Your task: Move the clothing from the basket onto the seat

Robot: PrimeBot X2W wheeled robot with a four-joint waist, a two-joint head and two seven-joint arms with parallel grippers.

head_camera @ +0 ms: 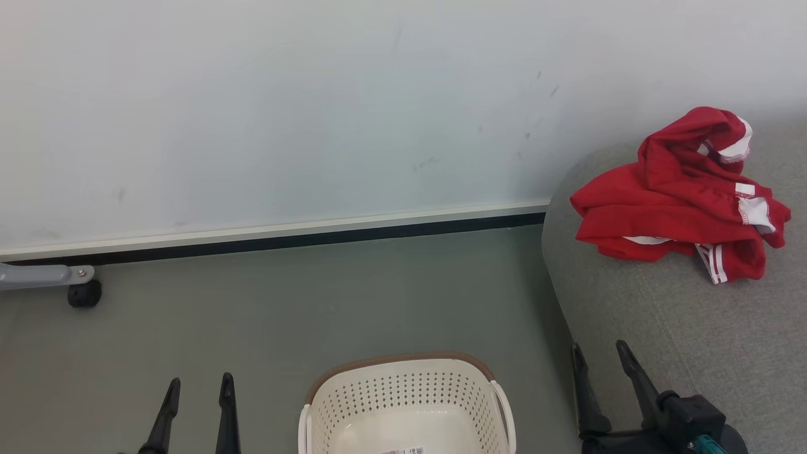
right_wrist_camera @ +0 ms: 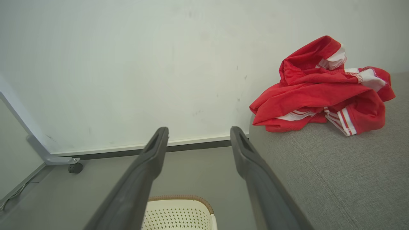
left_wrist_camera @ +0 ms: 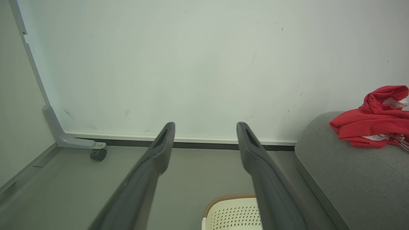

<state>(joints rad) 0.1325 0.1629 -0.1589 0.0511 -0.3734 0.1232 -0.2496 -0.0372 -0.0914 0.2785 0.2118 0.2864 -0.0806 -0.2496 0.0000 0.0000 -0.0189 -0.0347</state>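
Observation:
The red clothing [head_camera: 678, 198] with white trim lies crumpled on the grey seat [head_camera: 693, 328] at the right, also seen as clothing [left_wrist_camera: 374, 119] and clothing [right_wrist_camera: 319, 92] in the wrist views. The cream basket [head_camera: 406, 407] stands on the floor at bottom centre; what shows of its inside holds only a small label. My left gripper [head_camera: 198, 381] stands open left of the basket, nothing between its fingers. My right gripper [head_camera: 600, 350] is open by the seat's near edge, right of the basket and well short of the clothing.
A white wall with a dark baseboard [head_camera: 271, 236] runs behind. A grey frame leg with a black caster [head_camera: 84, 293] sits at the far left. Grey floor [head_camera: 284, 309] lies between wall, basket and seat.

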